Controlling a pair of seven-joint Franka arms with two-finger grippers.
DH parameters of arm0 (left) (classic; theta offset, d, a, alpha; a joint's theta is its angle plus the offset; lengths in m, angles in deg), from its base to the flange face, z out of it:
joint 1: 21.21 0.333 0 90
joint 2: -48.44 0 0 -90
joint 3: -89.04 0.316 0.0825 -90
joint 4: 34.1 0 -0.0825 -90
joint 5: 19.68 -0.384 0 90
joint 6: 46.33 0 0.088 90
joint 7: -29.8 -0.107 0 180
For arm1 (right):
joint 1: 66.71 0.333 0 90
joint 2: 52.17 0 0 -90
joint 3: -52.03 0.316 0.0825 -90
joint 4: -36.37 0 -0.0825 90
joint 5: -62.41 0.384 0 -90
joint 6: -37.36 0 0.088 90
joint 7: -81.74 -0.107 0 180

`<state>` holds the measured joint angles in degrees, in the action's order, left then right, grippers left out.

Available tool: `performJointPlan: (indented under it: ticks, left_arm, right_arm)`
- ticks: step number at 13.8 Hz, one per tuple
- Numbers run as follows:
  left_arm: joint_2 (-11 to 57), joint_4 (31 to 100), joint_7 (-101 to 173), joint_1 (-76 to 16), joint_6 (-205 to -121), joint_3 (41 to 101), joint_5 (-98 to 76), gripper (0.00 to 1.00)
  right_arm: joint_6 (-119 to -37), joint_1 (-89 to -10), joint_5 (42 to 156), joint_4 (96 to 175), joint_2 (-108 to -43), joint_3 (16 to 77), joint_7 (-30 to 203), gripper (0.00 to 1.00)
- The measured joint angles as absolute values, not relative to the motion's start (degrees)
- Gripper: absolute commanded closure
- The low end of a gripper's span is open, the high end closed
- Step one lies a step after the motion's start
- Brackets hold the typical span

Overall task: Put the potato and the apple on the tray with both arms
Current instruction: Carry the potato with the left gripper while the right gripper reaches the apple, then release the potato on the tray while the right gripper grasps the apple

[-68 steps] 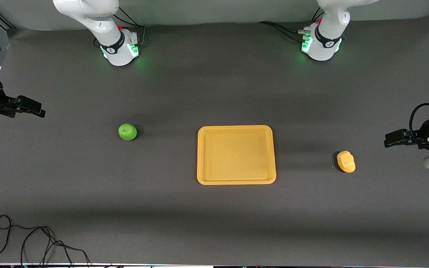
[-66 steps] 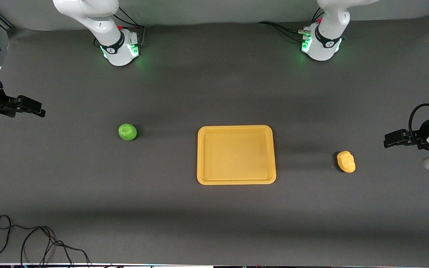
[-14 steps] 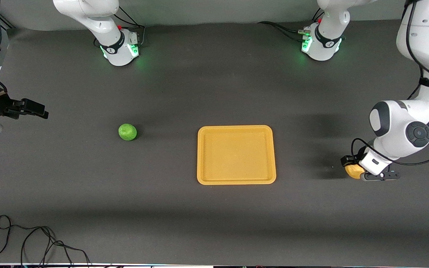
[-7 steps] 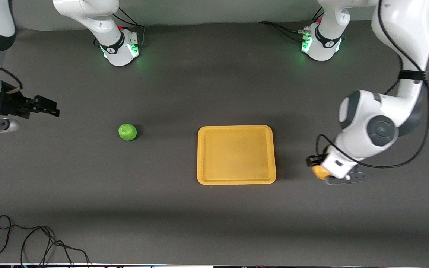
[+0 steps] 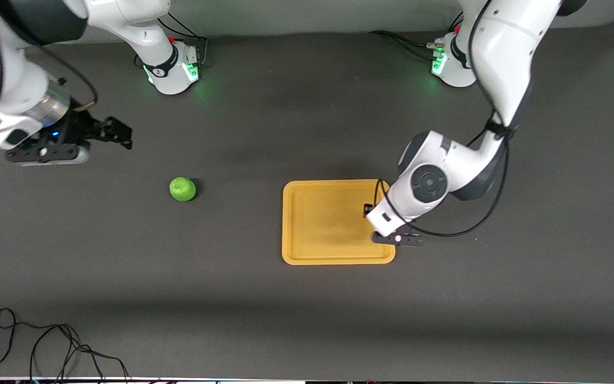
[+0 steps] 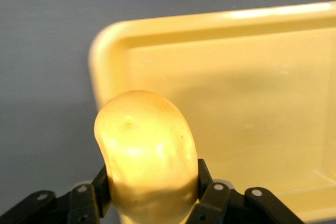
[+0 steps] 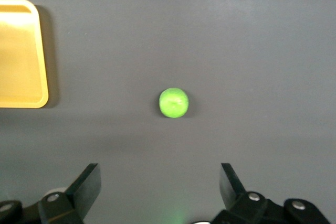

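Observation:
My left gripper (image 5: pixel 371 216) is shut on the yellow-orange potato (image 6: pixel 144 156) and holds it over the orange-yellow tray's (image 5: pixel 333 256) edge toward the left arm's end of the table. In the front view the wrist hides the potato. In the left wrist view the black fingers (image 6: pixel 206 176) clamp the potato's sides, with a corner of the tray (image 6: pixel 110 51) below. The green apple (image 5: pixel 183 189) lies on the mat toward the right arm's end. My right gripper (image 5: pixel 118 132) is open and empty in the air, short of the apple (image 7: pixel 174 103), which shows well ahead of its fingers (image 7: pixel 89 182).
The two arm bases (image 5: pixel 171 69) (image 5: pixel 453 66) stand along the table's back edge. A loose black cable (image 5: pixel 46 346) lies at the front corner toward the right arm's end. The dark mat (image 5: pixel 285 320) covers the table.
My left arm has carried the potato from the table toward the left arm's end to over the tray's edge. My right arm has swung in toward the apple, its gripper still open.

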<state>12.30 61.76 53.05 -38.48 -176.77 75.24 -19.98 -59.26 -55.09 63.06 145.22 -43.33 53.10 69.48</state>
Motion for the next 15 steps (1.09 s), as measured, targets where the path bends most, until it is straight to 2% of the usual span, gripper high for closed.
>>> performJointPlan:
  ticks: [2, 4, 5, 6, 8, 10, 15]
  left_arm:
    - [8.49, 60.89, 53.26, -39.97, -180.60, 75.25, -19.98, 0.76]
    - [7.09, 60.25, 53.26, -40.19, -180.91, 75.35, -19.98, 0.76]
    - [7.09, 60.04, 53.26, -40.17, -180.77, 75.56, -20.01, 0.65]
    - [7.09, 59.80, 53.26, -40.14, -180.46, 75.75, -20.03, 0.35]
    - [7.12, 59.67, 53.25, -40.10, -178.80, 75.88, -20.10, 0.22]
    - [7.19, 59.55, 53.24, -40.10, -177.56, 75.91, -20.15, 0.00]
    - [9.05, 57.88, 53.26, -39.72, -174.80, 76.14, -20.14, 0.00]
  right_arm:
    - [-62.35, -54.60, 63.06, 151.26, -39.77, 53.05, 69.14, 0.00]
    - [-66.83, -54.65, 63.04, 156.42, -37.90, 52.20, 69.14, 0.00]
    - [-69.41, -54.65, 63.04, 158.67, -37.76, 51.66, 69.15, 0.00]
    - [-72.52, -54.67, 63.04, 160.99, -37.93, 51.36, 69.15, 0.00]
    - [-80.38, -54.64, 63.04, 165.82, -39.45, 51.30, 69.15, 0.00]
    - [-87.69, -53.85, 63.04, 169.14, -43.60, 51.38, 69.15, 0.00]
    - [-108.97, -52.88, 63.04, 177.72, -53.28, 51.16, 69.08, 0.00]
